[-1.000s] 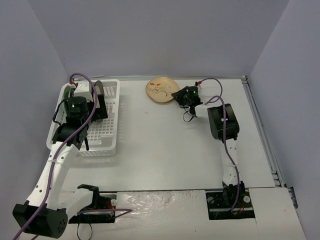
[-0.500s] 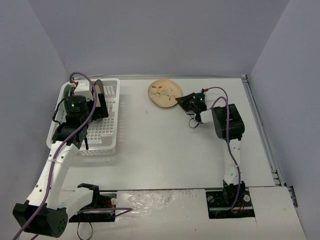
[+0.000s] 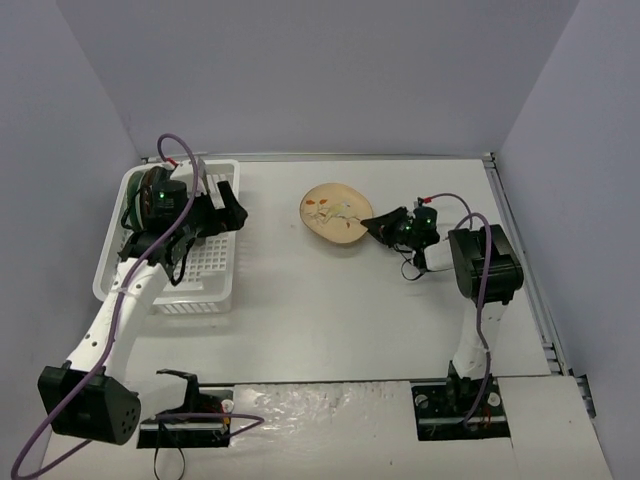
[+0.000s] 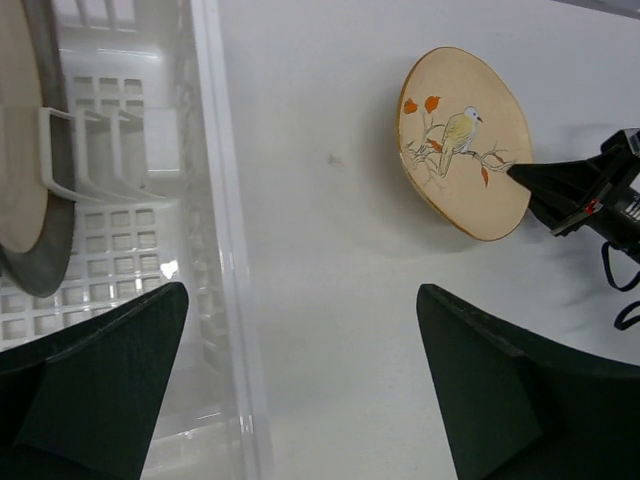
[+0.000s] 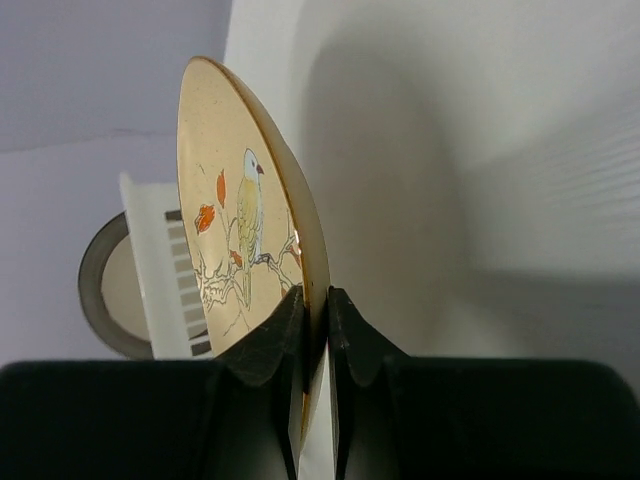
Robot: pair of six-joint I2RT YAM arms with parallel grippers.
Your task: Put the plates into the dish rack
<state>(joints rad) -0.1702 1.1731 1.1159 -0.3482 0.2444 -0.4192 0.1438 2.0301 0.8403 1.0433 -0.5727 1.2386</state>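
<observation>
My right gripper (image 3: 372, 226) is shut on the rim of the tan plate (image 3: 335, 213), which carries a bird and red flowers, and holds it tilted above the table. In the right wrist view the fingers pinch the plate's edge (image 5: 240, 230) at the gripper (image 5: 316, 300). My left gripper (image 3: 235, 215) is open and empty above the right wall of the white dish rack (image 3: 215, 285). In the left wrist view, between its fingers (image 4: 300, 295), I see the rack wall (image 4: 215, 200) and the held tan plate (image 4: 465, 140). A dark-rimmed beige plate (image 4: 25, 200) stands upright in the dividers.
The rack sits at the table's left, near the left wall. The grey side walls and back wall enclose the white table. The dark-rimmed plate (image 5: 110, 290) and the rack (image 5: 160, 270) show behind the held plate in the right wrist view.
</observation>
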